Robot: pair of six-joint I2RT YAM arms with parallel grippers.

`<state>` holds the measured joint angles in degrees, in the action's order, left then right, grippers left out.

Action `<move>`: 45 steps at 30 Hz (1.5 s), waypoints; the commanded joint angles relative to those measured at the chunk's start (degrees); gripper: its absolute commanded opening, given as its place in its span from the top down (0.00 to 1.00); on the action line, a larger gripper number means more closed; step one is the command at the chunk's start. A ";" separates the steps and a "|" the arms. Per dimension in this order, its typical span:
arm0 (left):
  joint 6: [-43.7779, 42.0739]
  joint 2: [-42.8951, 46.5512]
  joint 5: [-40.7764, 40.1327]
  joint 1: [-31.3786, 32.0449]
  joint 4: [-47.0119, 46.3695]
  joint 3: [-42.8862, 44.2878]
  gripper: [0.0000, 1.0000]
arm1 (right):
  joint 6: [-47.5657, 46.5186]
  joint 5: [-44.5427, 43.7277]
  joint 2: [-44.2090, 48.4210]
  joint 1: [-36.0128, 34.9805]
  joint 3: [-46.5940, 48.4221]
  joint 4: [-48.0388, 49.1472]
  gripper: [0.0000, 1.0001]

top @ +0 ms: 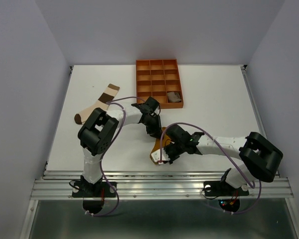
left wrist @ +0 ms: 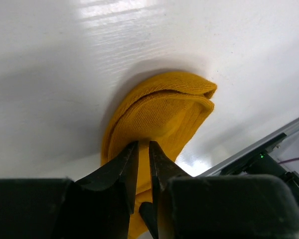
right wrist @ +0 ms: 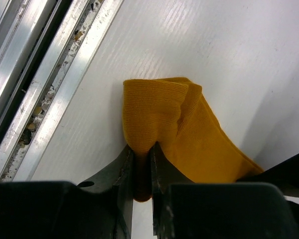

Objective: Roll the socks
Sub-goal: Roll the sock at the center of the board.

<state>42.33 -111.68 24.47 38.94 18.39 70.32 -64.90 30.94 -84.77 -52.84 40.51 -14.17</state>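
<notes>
Pinching sock (left wrist: 164,109): right gripper (right wrist: 141,149)

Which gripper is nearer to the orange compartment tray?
Left. The left gripper is closing on the mustard sock a little way on the near side of the orange compartment tray. The right gripper pinches the sock's other end, closer to the table's near edge.

Your left arm (top: 92,167) and your right arm (top: 224,146) look just the same. Each one has smooth white tubes joined by big, chunky black blocks. A thin purple cable (top: 187,124) loops along each arm. Each arm stands on a flat black base (top: 92,190). Your left gripper (left wrist: 143,145) has two black pointy fingers. Your right gripper (right wrist: 141,149) has two dark fingers too.
</notes>
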 commanded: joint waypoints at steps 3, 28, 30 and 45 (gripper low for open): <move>-0.67 0.41 -10.31 -0.44 5.69 0.96 0.74 | 8.38 2.63 -0.57 1.86 2.37 -6.48 0.99; 0.91 -0.03 -11.72 -2.37 4.37 -0.27 0.77 | 16.48 18.11 -17.01 12.15 18.47 -25.90 0.99; 1.27 -0.03 -12.60 -2.73 4.37 -0.01 0.77 | 17.53 18.89 -17.09 12.67 18.29 -26.08 0.99; 1.80 1.20 -13.92 -2.99 3.93 0.78 0.78 | 26.50 21.53 -24.73 18.74 21.36 -24.67 0.99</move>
<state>45.47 -111.57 19.05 37.39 20.84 71.33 -40.97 53.36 -106.13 -34.85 60.73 -36.47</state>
